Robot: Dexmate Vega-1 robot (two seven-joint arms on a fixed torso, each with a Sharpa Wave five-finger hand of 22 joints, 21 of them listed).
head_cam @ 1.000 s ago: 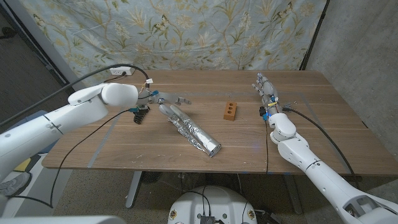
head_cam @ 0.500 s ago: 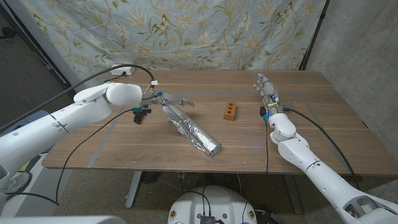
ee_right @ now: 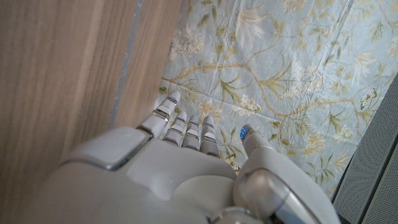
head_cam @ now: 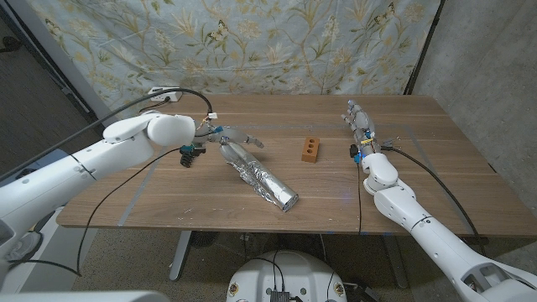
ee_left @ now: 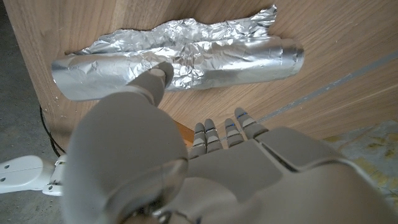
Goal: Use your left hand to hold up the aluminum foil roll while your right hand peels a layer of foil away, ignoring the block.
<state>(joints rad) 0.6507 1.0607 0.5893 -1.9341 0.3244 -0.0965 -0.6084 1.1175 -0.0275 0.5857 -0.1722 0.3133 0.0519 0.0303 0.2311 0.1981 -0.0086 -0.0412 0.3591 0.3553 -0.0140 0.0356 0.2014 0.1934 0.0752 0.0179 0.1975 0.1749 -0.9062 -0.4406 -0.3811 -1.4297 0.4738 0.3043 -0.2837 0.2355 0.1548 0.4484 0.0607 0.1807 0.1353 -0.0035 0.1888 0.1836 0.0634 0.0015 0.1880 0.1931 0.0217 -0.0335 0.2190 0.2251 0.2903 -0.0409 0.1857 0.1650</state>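
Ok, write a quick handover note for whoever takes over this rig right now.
Left robot hand: at the far end of the foil roll, holding nothing, fingers apart.
Right robot hand: waiting at the table's right side, holding nothing, well away from the roll.
Foil roll: lying on the table, crumpled loose foil along it.
Block: between roll and right robot hand; ignore it.
Done: nothing lifted or peeled.
Left: grip and raise the roll with the left, then peel a layer with the right.

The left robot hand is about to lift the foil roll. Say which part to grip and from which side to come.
Grip the foil roll at its far end, beside the left robot hand, coming from above with fingers around the tube. It lies flat and diagonal on the table, and that end looks smoother; loose crinkled foil covers the middle, best left free for the right robot hand.
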